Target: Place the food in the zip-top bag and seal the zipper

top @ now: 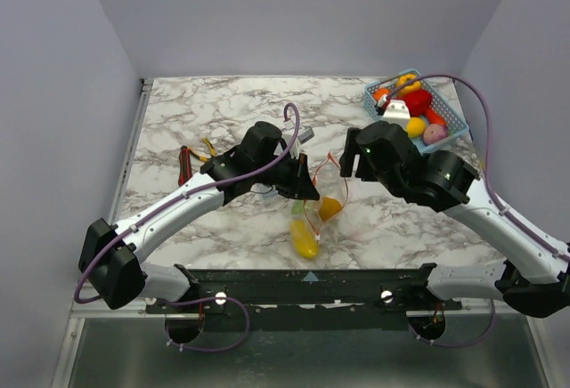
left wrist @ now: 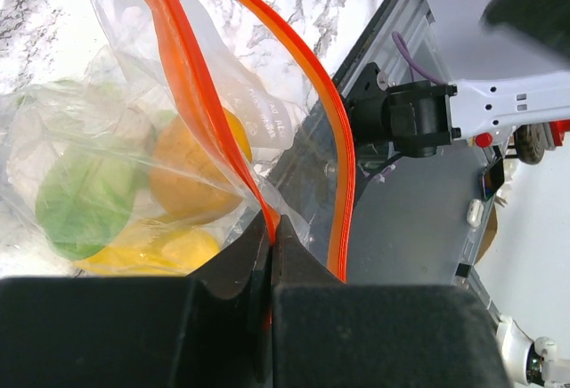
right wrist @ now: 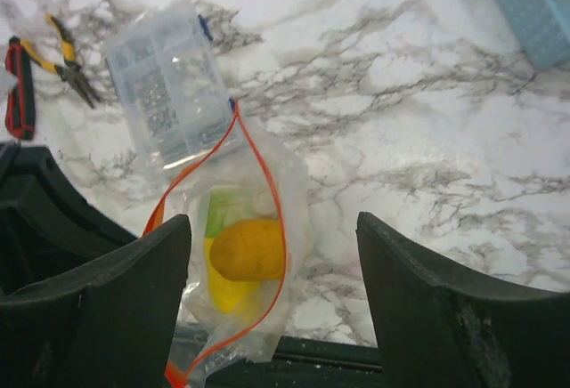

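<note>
A: Entry one, the container?
B: Floppy clear plastic zip-top bag (top: 313, 194), near the middle of the near edge of the marble-patterned tabletop (top: 223, 103), mouth raised. Its thin red-orange zipper strip (left wrist: 340, 148) gapes, the two halves bowed well apart: unsealed
A: Contents?
B: Glossy toy food, three pieces visible through the plastic: one round orange fruit (left wrist: 191, 174), one green piece (left wrist: 85, 197), one long yellow piece (left wrist: 160, 250)
A: Not yet loaded?
B: The blue mesh basket (right wrist: 521, 10) at the far right corner holds more plastic pieces (top: 417, 101) in yellow, red, orange and pink; exact count uncertain
A: Arms?
B: The left tool (left wrist: 270, 244) has its fingers pressed together, clamped on one half of the zipper strip. The right tool (right wrist: 272, 223) has its fingers spread apart, holds nothing, and hangs above the bag's mouth
A: Sundries?
B: Rigid clear compartment box (right wrist: 169, 94) just beyond the bag's mouth; yellow-handled pliers (top: 184, 165) toward the left edge
A: Status?
B: Judged partly done: three pieces bagged; the basket pieces to follow, if all are meant to go in; the whole seal left to press shut
</note>
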`<state>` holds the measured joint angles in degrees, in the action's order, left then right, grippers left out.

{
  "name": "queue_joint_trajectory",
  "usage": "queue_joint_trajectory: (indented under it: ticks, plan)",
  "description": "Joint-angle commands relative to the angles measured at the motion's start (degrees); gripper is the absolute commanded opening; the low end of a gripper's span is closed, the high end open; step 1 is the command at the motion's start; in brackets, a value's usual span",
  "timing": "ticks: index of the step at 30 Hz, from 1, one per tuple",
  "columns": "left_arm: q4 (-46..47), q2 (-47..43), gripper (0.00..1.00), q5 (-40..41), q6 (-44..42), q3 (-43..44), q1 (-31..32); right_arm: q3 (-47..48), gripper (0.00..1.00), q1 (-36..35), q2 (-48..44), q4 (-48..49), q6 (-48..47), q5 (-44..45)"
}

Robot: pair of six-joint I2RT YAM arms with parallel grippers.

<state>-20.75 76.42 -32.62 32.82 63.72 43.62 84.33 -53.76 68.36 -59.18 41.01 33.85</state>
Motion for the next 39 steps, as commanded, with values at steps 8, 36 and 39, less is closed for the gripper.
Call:
queue_joint_trajectory:
  ticks: [8,36,39]
  plan:
    - [-0.74,0.22,0.0,-0.68,-0.67,1.23,-0.17,1.65,0.77,24.56,2.7,9.14,-13.13,-4.49]
    - [-0.28,-0.49,0.0,-2.09,-0.12,1.05,-0.2,3.49,0.73,53.4,28.18,29.17,-7.64,-15.79]
    - [-0.08,-0.62,0.0,-2.28,-0.02,0.92,-0.2,7.12,0.73,55.38,31.71,28.13,-7.94,-14.66]
